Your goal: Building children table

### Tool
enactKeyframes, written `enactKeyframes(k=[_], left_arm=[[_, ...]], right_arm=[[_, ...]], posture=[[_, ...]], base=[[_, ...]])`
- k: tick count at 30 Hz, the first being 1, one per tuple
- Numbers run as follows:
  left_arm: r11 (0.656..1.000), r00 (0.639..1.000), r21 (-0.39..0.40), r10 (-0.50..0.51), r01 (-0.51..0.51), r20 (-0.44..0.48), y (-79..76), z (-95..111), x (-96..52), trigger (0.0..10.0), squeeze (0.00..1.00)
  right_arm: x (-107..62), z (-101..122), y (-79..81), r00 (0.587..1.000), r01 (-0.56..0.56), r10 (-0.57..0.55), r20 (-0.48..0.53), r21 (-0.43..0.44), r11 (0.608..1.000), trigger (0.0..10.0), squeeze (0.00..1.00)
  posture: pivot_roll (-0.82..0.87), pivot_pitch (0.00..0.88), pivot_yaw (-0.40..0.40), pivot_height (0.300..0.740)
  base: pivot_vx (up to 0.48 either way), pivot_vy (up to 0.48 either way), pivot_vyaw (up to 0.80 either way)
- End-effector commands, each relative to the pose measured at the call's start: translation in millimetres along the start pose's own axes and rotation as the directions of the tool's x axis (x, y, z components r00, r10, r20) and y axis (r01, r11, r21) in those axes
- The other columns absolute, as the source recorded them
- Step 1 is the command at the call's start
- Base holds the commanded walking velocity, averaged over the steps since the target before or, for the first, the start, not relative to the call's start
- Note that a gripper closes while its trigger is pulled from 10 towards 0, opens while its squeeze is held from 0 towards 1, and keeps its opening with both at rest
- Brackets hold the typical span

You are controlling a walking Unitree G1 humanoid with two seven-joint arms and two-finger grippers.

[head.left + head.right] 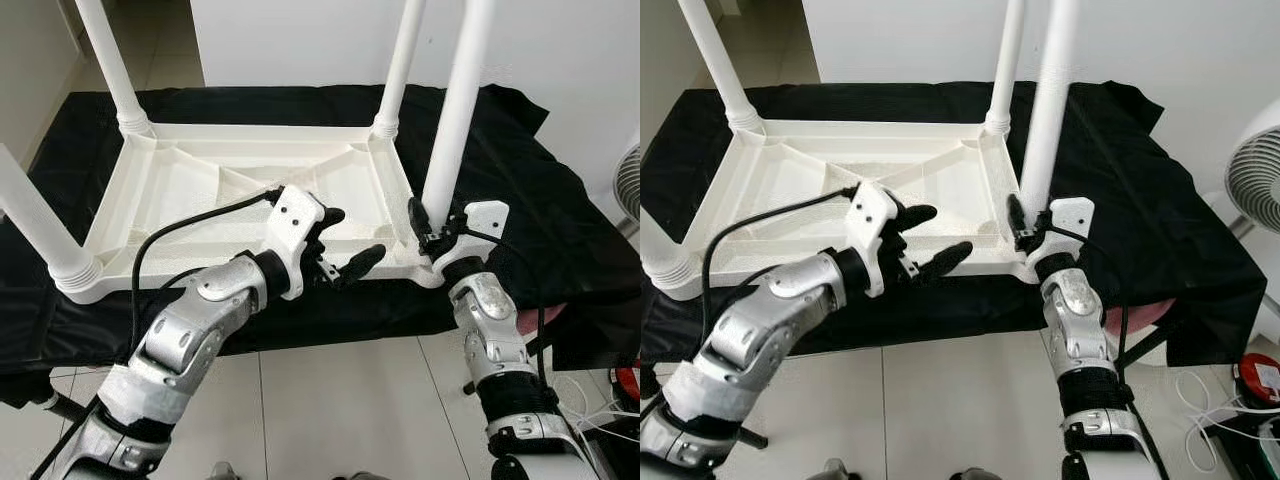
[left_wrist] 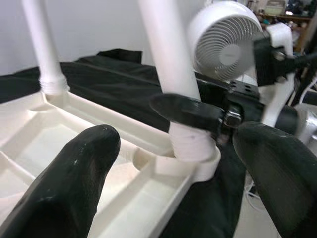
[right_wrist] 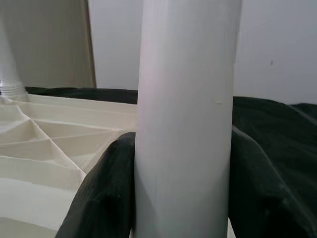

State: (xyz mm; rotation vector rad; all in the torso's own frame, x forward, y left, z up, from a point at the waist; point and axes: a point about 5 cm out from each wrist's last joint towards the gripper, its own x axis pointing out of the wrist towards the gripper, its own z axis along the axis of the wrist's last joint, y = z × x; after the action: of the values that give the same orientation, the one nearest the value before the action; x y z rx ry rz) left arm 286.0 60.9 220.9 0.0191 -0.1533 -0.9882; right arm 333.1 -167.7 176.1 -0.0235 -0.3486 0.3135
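Gripping upright table leg (image 1: 452, 110) near socket: right gripper (image 1: 432, 232); left gripper (image 1: 340, 245) spread wide, empty.

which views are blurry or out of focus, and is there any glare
Left wrist view: the near black fingers are soft, the fan sharper. Right wrist view: the gripped leg is close and slightly soft. Eye views: sharp, with bright light washing out the white table.
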Motion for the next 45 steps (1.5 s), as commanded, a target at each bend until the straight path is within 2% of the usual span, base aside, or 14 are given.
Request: enactKeyframes(k=[1,2,5,11,13,14,17,22,25,32,34,38,39,45], left_arm=[[0.989,0.989,-0.021,-0.146,0.146,-0.017,-4.7,-1.9,1.4,10.0,1.00],[0.989,0.989,-0.026,-0.148,0.148,-0.004,-2.6,1.8,3.2,10.0,0.00],[0.984,0.988,-0.094,-0.144,0.148,0.052,5.1,14.8,9.7,10.0,0.00],[0.978,0.984,-0.116,-0.167,0.174,0.066,8.2,22.0,11.5,10.0,0.00],[0.968,0.979,-0.166,-0.174,0.190,0.107,15.5,34.6,16.7,10.0,0.00],[0.968,0.979,-0.166,-0.174,0.190,0.107,15.5,34.6,16.7,10.0,0.00],[0.939,0.965,-0.236,-0.219,0.249,0.146,18.2,46.2,21.1,10.0,0.00],[0.932,0.966,-0.265,-0.215,0.246,0.142,21.2,47.0,24.6,10.0,0.00],[0.926,0.975,-0.316,-0.172,0.208,0.137,30.8,49.4,31.0,10.0,0.00],[0.916,0.979,-0.354,-0.144,0.186,0.144,38.7,55.2,34.6,10.0,0.00],[0.889,0.972,-0.411,-0.129,0.201,0.197,44.5,64.3,34.4,10.0,0.00],[0.877,0.968,-0.430,-0.128,0.213,0.218,45.7,67.2,33.8,10.0,0.00],[0.866,0.958,-0.439,-0.139,0.240,0.250,45.4,70.8,31.7,0.0,0.00],[0.863,0.951,-0.440,-0.132,0.249,0.280,43.2,75.0,31.6,0.0,0.00]], right_arm=[[-0.6,3.8,0.1,0.999,-0.044,0.044,0.003,-0.002,0.999,10.0,0.00],[-0.2,5.7,2.0,0.996,-0.088,0.088,0.000,-0.012,0.996,10.0,0.00],[0.6,7.4,8.6,0.981,-0.191,0.191,-0.019,-0.034,0.981,10.0,0.00],[0.3,8.2,13.8,0.971,-0.240,0.239,-0.024,-0.015,0.971,10.0,0.00],[-2.8,6.7,28.8,0.926,-0.375,0.374,-0.050,0.001,0.927,10.0,0.00],[-2.8,6.7,28.8,0.926,-0.375,0.374,-0.050,0.001,0.927,10.0,0.00],[-9.3,2.7,43.0,0.855,-0.512,0.511,-0.088,0.011,0.859,10.0,0.00],[-12.1,-0.1,46.4,0.831,-0.547,0.545,-0.109,0.007,0.837,10.0,0.00],[-16.3,-3.5,52.1,0.800,-0.588,0.586,-0.127,0.020,0.808,10.0,0.00],[-20.7,-5.8,54.3,0.778,-0.614,0.611,-0.149,0.029,0.789,10.0,0.00],[-23.3,-7.3,54.1,0.774,-0.616,0.612,-0.159,0.033,0.787,10.0,0.00],[-24.0,-7.3,53.9,0.774,-0.616,0.612,-0.160,0.033,0.787,10.0,0.00],[-24.2,-7.4,53.0,0.778,-0.611,0.607,-0.162,0.031,0.791,10.0,0.00],[-22.3,-8.6,51.2,0.794,-0.589,0.585,-0.167,0.030,0.808,10.0,0.00]], posture=[[0.03,0.054,-0.036,0.740],[0.02,0.053,-0.037,0.740],[0.02,0.049,-0.041,0.740],[0.02,0.047,-0.043,0.740],[0.03,0.042,-0.050,0.740],[0.03,0.042,-0.050,0.740],[0.03,0.039,-0.051,0.740],[0.03,0.037,-0.051,0.740],[0.03,0.032,-0.048,0.740],[0.02,0.030,-0.047,0.740],[0.02,0.027,-0.042,0.740],[0.02,0.027,-0.042,0.740],[0.02,0.026,-0.041,0.740],[0.02,0.023,-0.041,0.740]], base=[[0.000,0.000,0.00],[0.000,0.000,0.00],[0.000,0.000,0.00],[0.000,0.000,0.00],[0.000,0.000,0.00],[0.000,0.000,0.00],[0.000,0.000,0.00],[0.000,0.000,0.00],[0.000,0.000,0.00],[0.000,0.000,0.00],[0.000,0.000,0.00],[0.000,0.000,0.00],[0.000,0.000,0.00],[0.000,0.000,0.00]])
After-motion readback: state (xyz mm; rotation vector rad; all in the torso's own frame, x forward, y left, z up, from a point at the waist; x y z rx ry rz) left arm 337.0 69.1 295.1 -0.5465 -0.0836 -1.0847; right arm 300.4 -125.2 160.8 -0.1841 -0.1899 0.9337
